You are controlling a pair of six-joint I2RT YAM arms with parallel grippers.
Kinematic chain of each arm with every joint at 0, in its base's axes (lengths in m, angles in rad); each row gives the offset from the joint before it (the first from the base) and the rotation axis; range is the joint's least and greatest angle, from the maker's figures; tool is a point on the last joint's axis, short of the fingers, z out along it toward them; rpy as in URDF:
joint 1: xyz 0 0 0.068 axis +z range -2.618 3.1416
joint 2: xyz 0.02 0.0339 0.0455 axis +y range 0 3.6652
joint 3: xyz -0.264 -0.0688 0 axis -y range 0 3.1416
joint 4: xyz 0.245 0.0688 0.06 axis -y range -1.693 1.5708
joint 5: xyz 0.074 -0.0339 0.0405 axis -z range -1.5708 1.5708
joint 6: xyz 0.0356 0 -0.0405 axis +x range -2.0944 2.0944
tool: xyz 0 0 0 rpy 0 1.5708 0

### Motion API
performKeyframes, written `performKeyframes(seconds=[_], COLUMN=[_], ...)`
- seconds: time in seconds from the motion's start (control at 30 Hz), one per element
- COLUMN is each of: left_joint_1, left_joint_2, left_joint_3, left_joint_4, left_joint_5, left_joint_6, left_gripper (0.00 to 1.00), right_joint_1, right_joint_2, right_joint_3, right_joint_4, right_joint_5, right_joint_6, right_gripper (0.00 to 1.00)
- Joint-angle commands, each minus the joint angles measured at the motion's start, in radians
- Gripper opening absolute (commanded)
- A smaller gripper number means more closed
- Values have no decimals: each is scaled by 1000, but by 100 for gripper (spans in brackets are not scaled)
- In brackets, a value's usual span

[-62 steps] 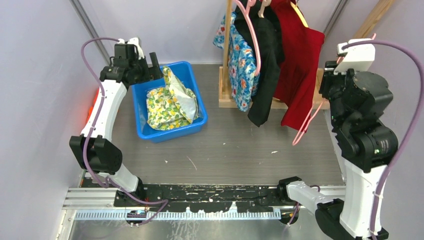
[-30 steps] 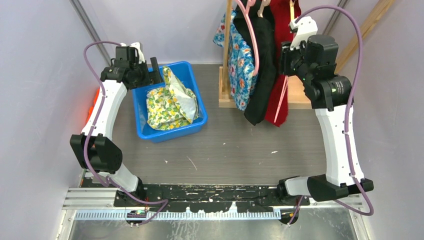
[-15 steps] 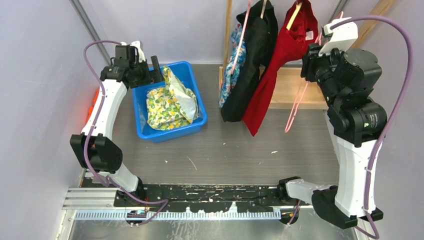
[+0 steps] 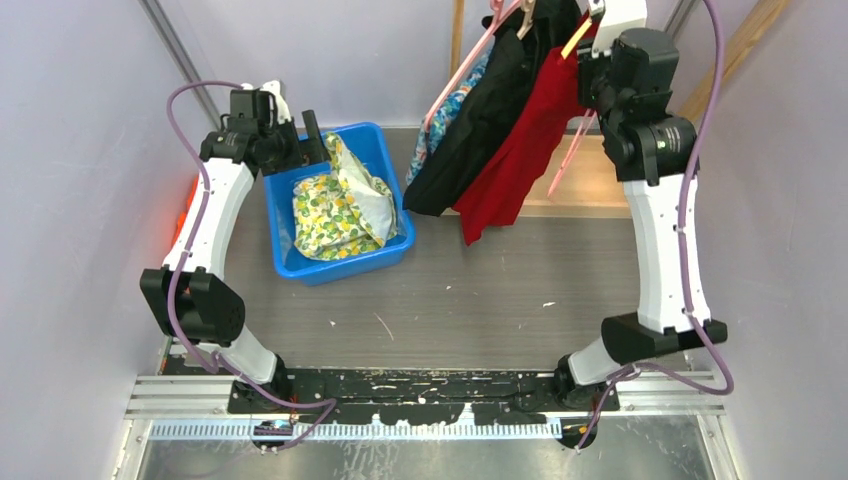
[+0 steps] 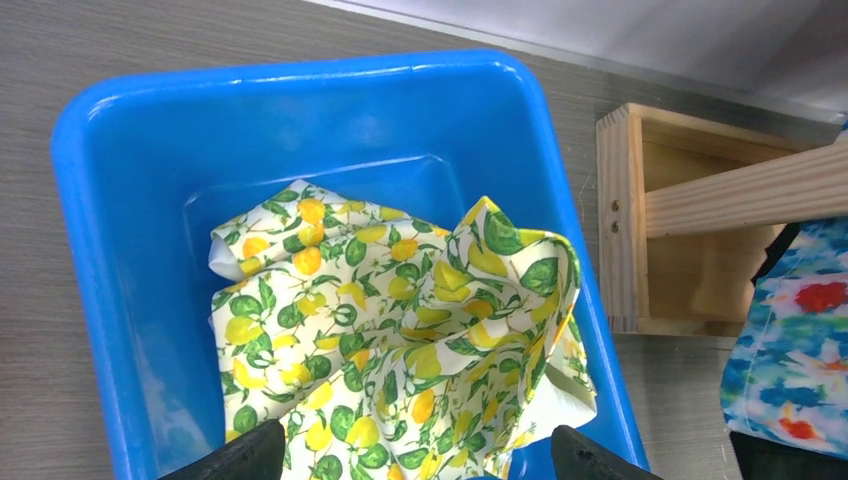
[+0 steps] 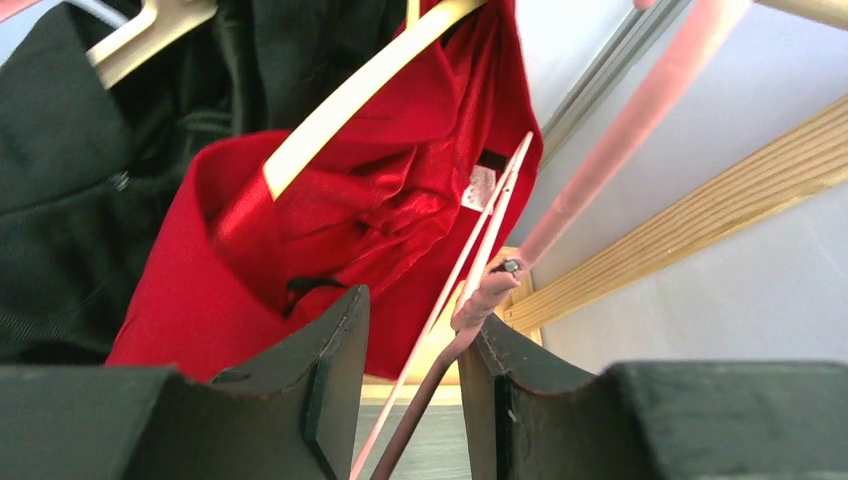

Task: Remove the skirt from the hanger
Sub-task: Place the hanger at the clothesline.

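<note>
At upper right of the overhead view, up against the wooden rack [image 4: 600, 195] now with the right gripper [image 4: 592, 85], after standing further right and lower half a second ago. Keeps the fingers narrow around the thin bar of the pink hanger [image 6: 620, 130], with no cloth on it. Pushed the hanging clothes on the way: red garment [image 4: 510, 150] and black garment [image 4: 470, 110] now slanting toward the upper middle of the frame, not hanging straight down as two seconds ago.

At upper left, no change to report: hovers as before with the left gripper [image 5: 412, 462], spread wide and holding nothing, over the blue bin [image 5: 100, 300]. Shows the lemon-print skirt [image 5: 380, 330] crumpled inside that bin, free of any hanger.

Looks therefore like the removal itself already done. Remains probably only to hook the bare hanger back on the rail. Worth minding the swinging clothes, since these could catch the hook.
</note>
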Motion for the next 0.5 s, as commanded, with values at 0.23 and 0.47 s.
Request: performKeyframes(seconds=[0.23, 0.47], left_joint_1=[9, 20], left_joint_2=[81, 155], left_joint_3=[113, 174], left_joint_4=[16, 19], left_joint_5=[36, 45], left_joint_6=[3, 2], left_gripper=[99, 99], right_joint_1=[-141, -205], right_joint_2=[198, 355], right_joint_3=[260, 390], right_joint_4=[205, 296], right_joint_5=[-51, -98], right_joint_6=[46, 82], right_gripper=[1, 1])
